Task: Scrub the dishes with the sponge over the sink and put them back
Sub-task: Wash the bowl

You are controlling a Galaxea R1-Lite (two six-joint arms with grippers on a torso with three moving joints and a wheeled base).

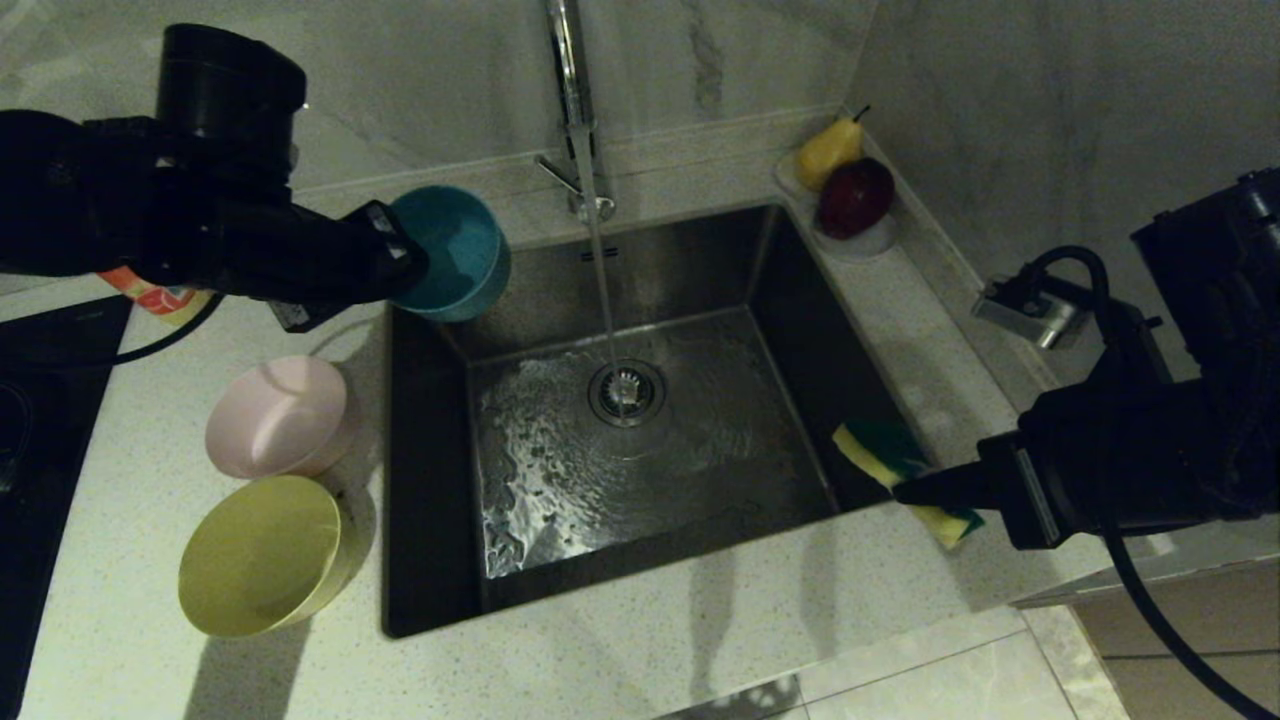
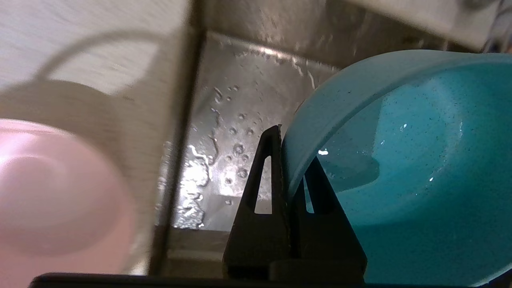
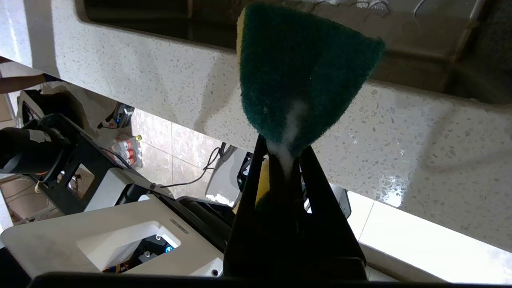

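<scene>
My left gripper (image 1: 400,262) is shut on the rim of the light blue bowl (image 1: 452,252), held tilted above the back left corner of the sink (image 1: 430,480). In the left wrist view one finger lies outside the blue bowl (image 2: 404,160) and one inside, the left gripper (image 2: 294,150) pinching its wall. My right gripper (image 1: 905,490) is shut on the sponge (image 1: 885,452) at the sink's right front corner. The sponge (image 3: 300,72) shows its green face with white foam, pinched by the right gripper (image 3: 286,150). The pink bowl (image 1: 275,415) and the yellow bowl (image 1: 262,555) stand on the counter left of the sink.
Water runs from the chrome faucet (image 1: 572,100) onto the drain strainer (image 1: 626,392). A small white dish (image 1: 870,240) with a pear and a dark red fruit stands at the back right. The black cooktop (image 1: 40,420) lies at far left. Floor tiles lie below the counter's front edge.
</scene>
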